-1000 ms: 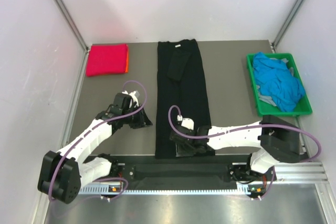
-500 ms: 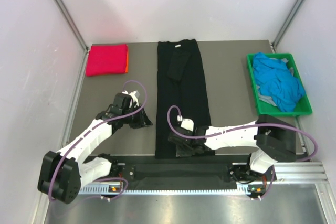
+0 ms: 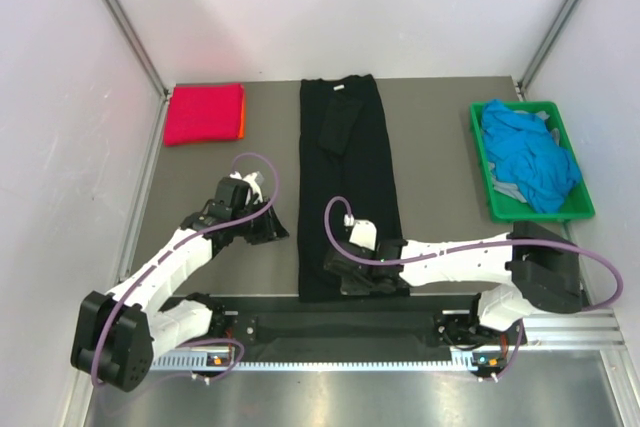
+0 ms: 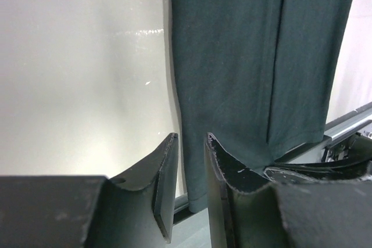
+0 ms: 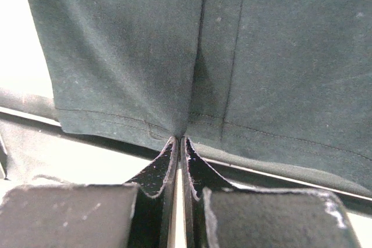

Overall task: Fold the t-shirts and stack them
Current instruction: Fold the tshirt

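A large black t-shirt (image 3: pixel 348 177) lies folded into a long narrow strip down the middle of the table. My right gripper (image 3: pixel 345 272) is at its near hem, and the wrist view shows the right gripper (image 5: pixel 179 139) shut on the puckered hem of the black t-shirt (image 5: pixel 174 45). My left gripper (image 3: pixel 275 227) hovers just left of the strip. In its wrist view the left gripper (image 4: pixel 190 137) is open by a narrow gap with nothing in it, and the black t-shirt's (image 4: pixel 244 56) left edge lies beyond.
A folded magenta-red t-shirt (image 3: pixel 204 113) rests on an orange one (image 3: pixel 242 119) at the back left. Crumpled bright blue t-shirts (image 3: pixel 530 162) fill a green crate (image 3: pixel 582 213) at the right. The table's metal rail runs just below the hem.
My right gripper has closed from partly open onto the black t-shirt's near hem and shifted slightly. The left arm has barely moved.
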Tool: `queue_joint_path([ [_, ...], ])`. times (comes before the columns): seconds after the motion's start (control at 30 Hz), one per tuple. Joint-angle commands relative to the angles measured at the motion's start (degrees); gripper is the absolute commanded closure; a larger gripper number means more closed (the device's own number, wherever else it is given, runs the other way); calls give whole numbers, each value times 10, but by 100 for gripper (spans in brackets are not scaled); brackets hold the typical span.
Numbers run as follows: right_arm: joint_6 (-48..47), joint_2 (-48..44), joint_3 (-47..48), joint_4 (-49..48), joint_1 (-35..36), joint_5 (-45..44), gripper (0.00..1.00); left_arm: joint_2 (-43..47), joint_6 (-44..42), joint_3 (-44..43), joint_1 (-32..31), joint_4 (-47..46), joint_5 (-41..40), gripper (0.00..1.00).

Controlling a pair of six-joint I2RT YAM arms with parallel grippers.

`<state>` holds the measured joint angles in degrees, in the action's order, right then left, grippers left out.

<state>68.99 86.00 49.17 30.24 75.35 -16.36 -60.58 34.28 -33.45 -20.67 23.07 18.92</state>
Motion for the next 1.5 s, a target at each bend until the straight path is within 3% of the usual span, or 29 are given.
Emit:
queue_joint_path([
  [0.0,12,-28,-12,18,10,-26,100,10,-11,-6,3,-13,-11,70],
  [0.6,47,-36,-33,22,37,-44,100,-19,-10,-5,0,-24,18,70],
  [0.9,56,-36,-28,33,41,-53,100,28,22,47,-33,-43,27,72],
  [1.3,71,-38,-31,48,51,-64,100,49,91,74,-141,-96,9,75],
  [1.47,65,-34,-20,53,50,-63,87,33,129,93,-184,-143,-12,77],
])
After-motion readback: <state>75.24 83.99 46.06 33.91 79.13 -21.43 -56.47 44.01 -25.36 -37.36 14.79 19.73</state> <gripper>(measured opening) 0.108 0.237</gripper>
